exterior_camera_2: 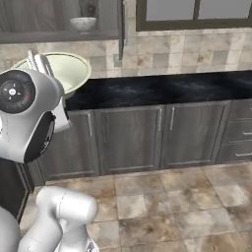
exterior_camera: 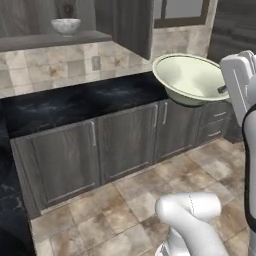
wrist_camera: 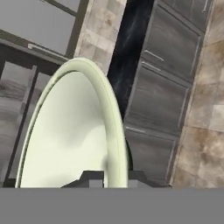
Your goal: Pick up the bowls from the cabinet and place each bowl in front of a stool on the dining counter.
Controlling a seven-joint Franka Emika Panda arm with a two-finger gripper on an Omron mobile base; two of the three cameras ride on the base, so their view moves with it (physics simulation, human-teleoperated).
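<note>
My gripper (wrist_camera: pixel 114 178) is shut on the rim of the glossy cream bowl (wrist_camera: pixel 70 131). The bowl hangs tilted in the air above the wall countertop's edge (exterior_camera: pixel 190 77) (exterior_camera_2: pixel 61 69), its hollow facing the cameras. My hand grips it at its right rim in the left base view (exterior_camera: pixel 223 90). The mottled grey-white bowl (exterior_camera: pixel 66 25) (exterior_camera_2: pixel 82 22) sits upright on the shelf (exterior_camera: pixel 50 41) of the wood-grain cabinet, whose door (exterior_camera: pixel 134 25) stands open. The stools are out of view.
A black wall countertop (exterior_camera: pixel 75 102) (exterior_camera_2: pixel 162 88) runs over grey panelled base cabinets (exterior_camera: pixel 125 140) (exterior_camera_2: pixel 133 135) with handles. A window (exterior_camera_2: pixel 192 12) is above it. Tiled floor (exterior_camera_2: pixel 172 206) lies in front. A black veined top (exterior_camera: pixel 6 195) shows at the lower left edge.
</note>
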